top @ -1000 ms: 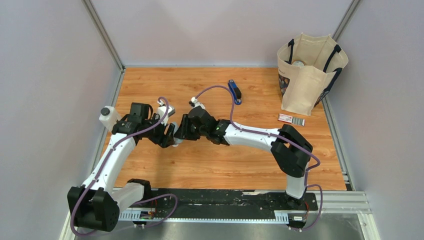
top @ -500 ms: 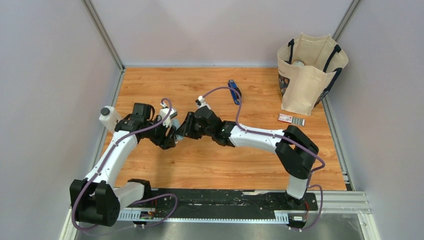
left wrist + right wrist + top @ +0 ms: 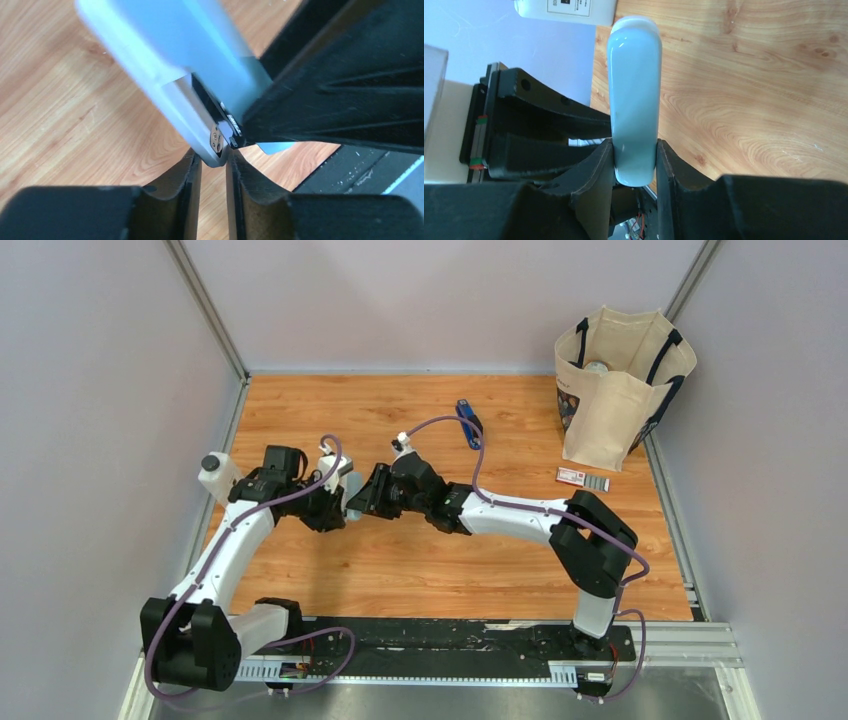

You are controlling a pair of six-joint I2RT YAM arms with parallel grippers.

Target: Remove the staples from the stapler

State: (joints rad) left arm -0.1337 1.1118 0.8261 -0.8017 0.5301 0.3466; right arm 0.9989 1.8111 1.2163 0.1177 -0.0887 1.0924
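The small blue stapler (image 3: 468,424) lies on the wooden table at the back, away from both grippers. Grey staples show in the top view. At centre left my two grippers meet around a pale grey-green oblong piece (image 3: 634,95). My right gripper (image 3: 635,150) is shut on its rounded end, a finger on each side. My left gripper (image 3: 212,162) pinches the tip of the metal rail (image 3: 215,145) that runs along that piece's (image 3: 165,45) underside. From above, the left gripper (image 3: 340,506) and the right gripper (image 3: 360,500) face each other, almost touching.
A beige tote bag (image 3: 615,390) stands at the back right. In front of it lies a small red-and-white box with grey staples beside it. A white bottle with a black cap (image 3: 215,475) stands by the left wall, next to the left arm.
My left gripper's jaws have closed from wide open onto the metal tip of the pale piece. Both grippers have stayed nearly in place, still together.
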